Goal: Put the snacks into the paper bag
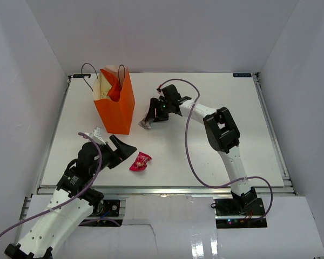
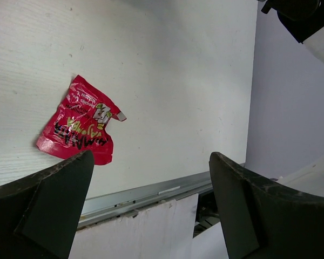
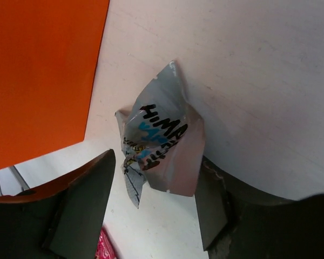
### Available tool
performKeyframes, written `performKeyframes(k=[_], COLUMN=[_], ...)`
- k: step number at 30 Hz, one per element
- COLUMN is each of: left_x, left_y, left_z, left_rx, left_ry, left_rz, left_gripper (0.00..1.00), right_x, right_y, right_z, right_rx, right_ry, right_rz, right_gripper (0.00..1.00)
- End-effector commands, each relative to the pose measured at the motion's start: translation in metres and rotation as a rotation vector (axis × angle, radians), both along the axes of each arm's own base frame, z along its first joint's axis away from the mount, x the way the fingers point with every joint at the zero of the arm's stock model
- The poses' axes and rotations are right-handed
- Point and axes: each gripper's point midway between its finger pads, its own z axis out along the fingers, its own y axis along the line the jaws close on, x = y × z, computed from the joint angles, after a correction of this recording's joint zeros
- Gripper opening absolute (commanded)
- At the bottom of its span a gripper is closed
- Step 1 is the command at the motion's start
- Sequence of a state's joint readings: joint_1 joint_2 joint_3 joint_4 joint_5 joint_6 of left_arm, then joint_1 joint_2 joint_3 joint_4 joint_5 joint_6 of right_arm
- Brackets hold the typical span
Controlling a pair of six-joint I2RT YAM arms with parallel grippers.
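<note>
The right end effector [image 3: 156, 162] stands partly open astride the silver candy [image 3: 162, 135], one finger touching the wrapper and the other clear of it. The left end effector [image 1: 120, 153] gapes wide and empty. We cannot read the wrapper's crumpled print, and the paper bag [image 1: 116, 108] hides most of what it holds. The white counter [image 1: 259, 118] sits between plain white walls. The silver candy lies just beside the bag. A pink candy [image 1: 140, 161] lies near the left end effector, untouched.
</note>
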State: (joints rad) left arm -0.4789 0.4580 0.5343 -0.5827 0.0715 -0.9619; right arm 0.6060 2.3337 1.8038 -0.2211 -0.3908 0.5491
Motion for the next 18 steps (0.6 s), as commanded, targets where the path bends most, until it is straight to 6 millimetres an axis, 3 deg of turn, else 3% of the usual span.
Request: performKeyframes(k=[1,5,11,13,18], left_x=[-0.001,-0.003,-0.002,-0.001,0.007], left_y=[-0.004,-0.005,-0.007,-0.01,-0.024], left_z=[-0.004,-0.005,-0.005,-0.008,-0.013], left_rx=[-0.032,-0.054,-0.069,-0.072,-0.108], left_ry=[0.033,0.04,0.045,0.052,0.052], left_rz=[-0.003,0.005,0.001,-0.008,-0.051], left_gripper=[0.98,0.98,0.98,0.98,0.98], right_x=[0.012,0.012,0.013,0.017,-0.008], right_y=[0.008,-0.003,-0.018,-0.025,-0.039], right_z=[-0.006,-0.023,-0.024,-0.012,0.019], right_rx=[-0.002,-0.056,-0.069,-0.046,0.095], right_ry=[-0.021,-0.015,-0.043,-0.073,-0.183], right_rz=[-0.051,-0.086,-0.079,-0.065,0.182], right_gripper=[0.64,0.43,0.26,0.18,0.08])
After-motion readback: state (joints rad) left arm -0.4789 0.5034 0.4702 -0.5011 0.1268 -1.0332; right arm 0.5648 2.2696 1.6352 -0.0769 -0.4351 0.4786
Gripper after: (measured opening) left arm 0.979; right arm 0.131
